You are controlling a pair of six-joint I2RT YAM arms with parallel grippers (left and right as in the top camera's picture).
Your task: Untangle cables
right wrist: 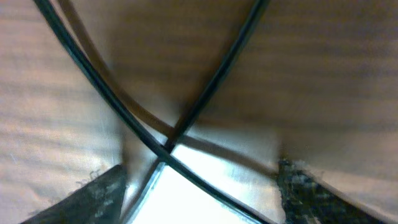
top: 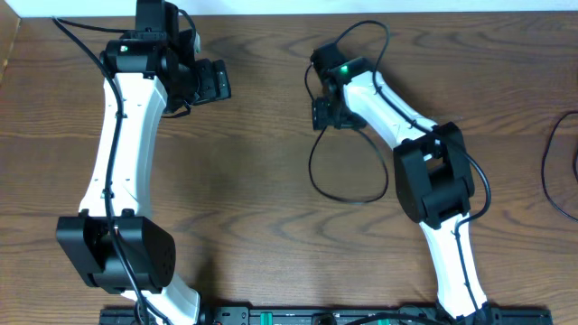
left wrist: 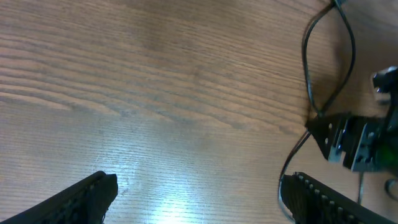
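Cables come down to one near the arms: the black cable (top: 312,173), lying as a loose loop on the bench (top: 262,181). In the overhead view its long axis runs roughly 12 to 6.

From the right hand (top: 323,114) the loop spreads toward 5 o'clock, so that hand sits over the loop's top end, where its two strands come together. The right wrist view agrees. Two black strands cross just left of the midline between the fingers, one running off to 11 o'clock and the other to 1 o'clock. The fingers stand apart with the crossing between them and nothing clamped.

The left hand (top: 215,81) is also spread wide and empty, well apart from the loop at about 10 o'clock. The right arm is plainly the nearer one.

No white cable shows in any view, and no plug ends can be made out. The close view is too blurred to tell which strand lies on top. A dark curve (top: 545,167) at the right edge is cut off by the frame, and I cannot tell whether it is part of the same cable.
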